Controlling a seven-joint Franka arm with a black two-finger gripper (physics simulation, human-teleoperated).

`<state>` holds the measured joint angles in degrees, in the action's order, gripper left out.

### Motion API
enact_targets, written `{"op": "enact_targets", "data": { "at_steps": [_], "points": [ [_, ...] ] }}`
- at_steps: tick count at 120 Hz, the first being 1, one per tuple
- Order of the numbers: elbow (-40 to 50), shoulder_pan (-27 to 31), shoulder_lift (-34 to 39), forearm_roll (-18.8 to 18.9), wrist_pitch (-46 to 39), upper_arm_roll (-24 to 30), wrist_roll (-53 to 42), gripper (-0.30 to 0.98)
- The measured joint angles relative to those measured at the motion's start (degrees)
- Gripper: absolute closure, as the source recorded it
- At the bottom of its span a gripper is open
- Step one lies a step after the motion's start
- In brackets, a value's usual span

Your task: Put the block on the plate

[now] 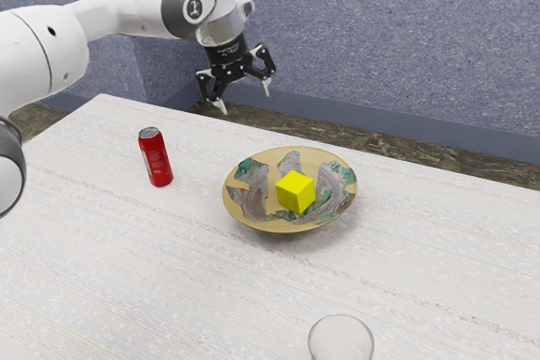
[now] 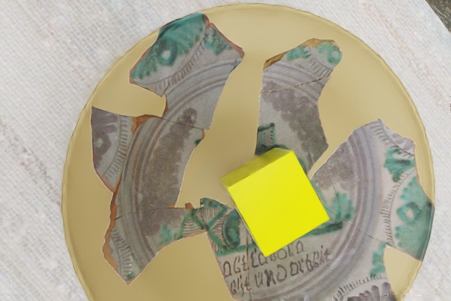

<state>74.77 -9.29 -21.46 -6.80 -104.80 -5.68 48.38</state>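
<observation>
My gripper (image 1: 245, 100) hangs in the air above the table's far side, its two fingers spread wide apart with nothing between them. A yellow block (image 1: 295, 192) rests inside the shallow, tan patterned plate (image 1: 241, 212), near its middle. The gripper is higher than the block and apart from it, toward the exterior view's left. From the wrist view, the yellow block (image 2: 280, 204) lies on the plate (image 2: 232, 22), over its grey and green pattern.
A red can (image 1: 156, 158) stands upright on the white table (image 1: 169, 267), toward the exterior view's left of the plate. A clear glass (image 1: 340, 340) is at the exterior view's lower edge. Behind the table rises a blue-grey wall (image 1: 405, 40).
</observation>
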Motion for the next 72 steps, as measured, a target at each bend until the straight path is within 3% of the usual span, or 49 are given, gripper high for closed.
{"op": "enact_targets", "data": {
  "at_steps": [26,47,72],
  "points": [
    [5.81,-0.1,10.83,0.36,8.63,-0.78,-19.04,0.0],
    [13.63,-0.03,19.36,0.68,12.78,-0.74,-27.16,0.0],
    [19.92,0.62,23.92,1.06,14.53,-0.32,-33.62,0.0]
  ]
}}
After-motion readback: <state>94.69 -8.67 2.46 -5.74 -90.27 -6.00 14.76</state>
